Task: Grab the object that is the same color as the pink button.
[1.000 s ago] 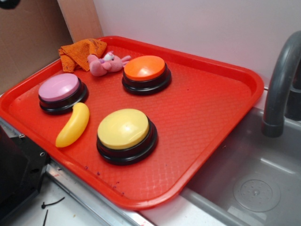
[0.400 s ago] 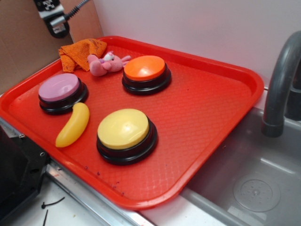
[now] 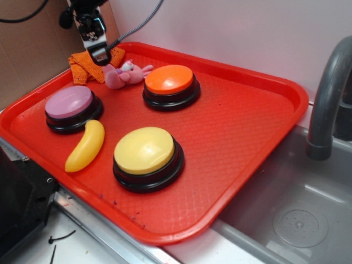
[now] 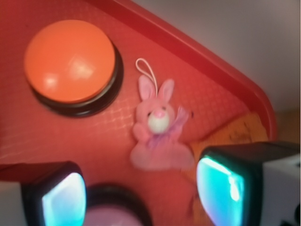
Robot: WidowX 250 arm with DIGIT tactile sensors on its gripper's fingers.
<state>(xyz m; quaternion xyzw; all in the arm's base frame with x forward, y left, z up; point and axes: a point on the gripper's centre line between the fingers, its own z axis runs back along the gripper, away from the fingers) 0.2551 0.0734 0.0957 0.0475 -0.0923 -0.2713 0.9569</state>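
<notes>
Exterior view, going left to right: the pink button point(image 3: 69, 103) is sitting near the tray point(image 3: 253, 143) edge, the gripper point(image 3: 99, 55) is hovering with jaws spread, and the pink bunny point(image 3: 124, 75) is lying just beside the orange cloth point(image 3: 91, 60); descending squarely over the bunny's body, clear of the cloth, looks best.

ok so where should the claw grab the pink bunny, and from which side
Best guess: the plump body of the pink bunny, from straight above. It lies flat on the tray, belly up, and the open claw would span its torso. The ears and loop are too thin.
</notes>
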